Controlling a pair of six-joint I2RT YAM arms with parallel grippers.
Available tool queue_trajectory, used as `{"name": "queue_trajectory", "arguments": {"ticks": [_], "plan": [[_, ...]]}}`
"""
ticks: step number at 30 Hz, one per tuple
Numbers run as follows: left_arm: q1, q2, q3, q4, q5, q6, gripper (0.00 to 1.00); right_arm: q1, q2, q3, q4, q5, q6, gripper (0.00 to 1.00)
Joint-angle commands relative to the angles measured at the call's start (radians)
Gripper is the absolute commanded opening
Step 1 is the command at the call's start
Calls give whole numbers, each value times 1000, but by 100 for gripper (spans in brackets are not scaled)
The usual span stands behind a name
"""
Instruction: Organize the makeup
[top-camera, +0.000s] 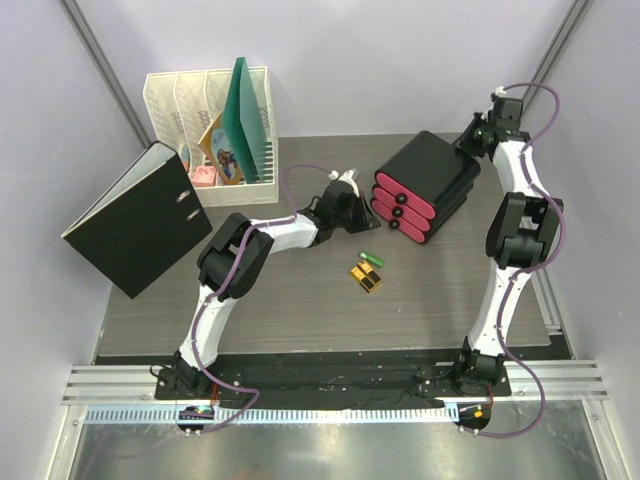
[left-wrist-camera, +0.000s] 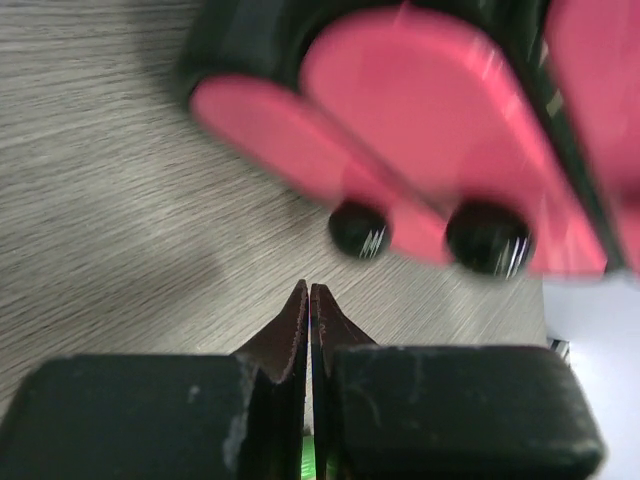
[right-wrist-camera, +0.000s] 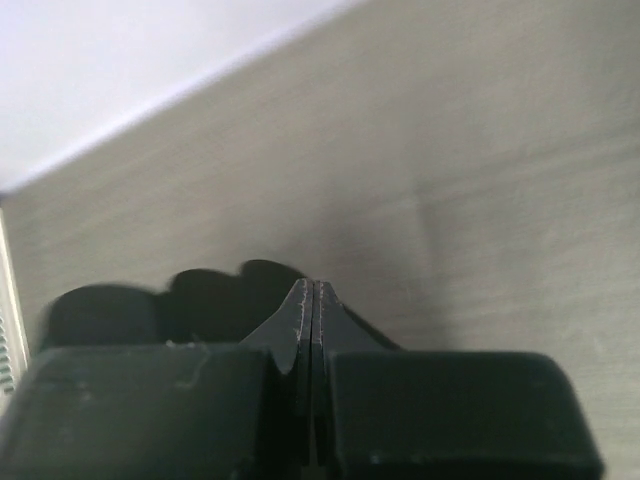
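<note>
Right, L gripper (left-wrist-camera: 310, 300) has its fingers pressed tip to tip, nothing between them. It hangs over the table (top-camera: 300, 310) just left of the black box (top-camera: 425, 170), facing the pink drawers (left-wrist-camera: 430, 150) and their knobs (left-wrist-camera: 358, 228), which are blurred in the wrist view. R gripper (right-wrist-camera: 313, 295) is likewise closed and empty, up at the far right behind the box, near the table's far edge.

Makeup in view: green tube (top-camera: 372, 258) and gold-and-black cases (top-camera: 367, 277), just beside each other mid-table, near side of the box and apart from both grippers. Bare wood lies left, near and right of them up to the R arm.

Binder (top-camera: 135, 220) overhangs the left edge. File rack (top-camera: 210, 130) sits at the far-left corner.
</note>
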Motion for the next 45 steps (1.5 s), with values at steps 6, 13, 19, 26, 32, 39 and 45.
{"name": "queue_trajectory", "arguments": {"ticks": [6,13,19,26,32,39,45], "plan": [[0,-20,2,76,-17,-14,35,30,22,16,-227,56,-25,1],[0,-8,8,82,5,0,39,-8,3,166,-185,134,-3,1],[0,20,65,64,27,-3,38,-11,-73,206,-144,116,3,1],[1,-3,27,67,16,45,41,-5,-202,141,-106,9,67,1],[0,61,125,62,53,14,41,39,-331,-8,-93,-40,90,1],[3,92,191,24,30,8,42,114,-428,-175,-92,-19,66,1],[41,-17,21,99,-16,6,49,117,-482,-336,-95,52,46,1]]}}
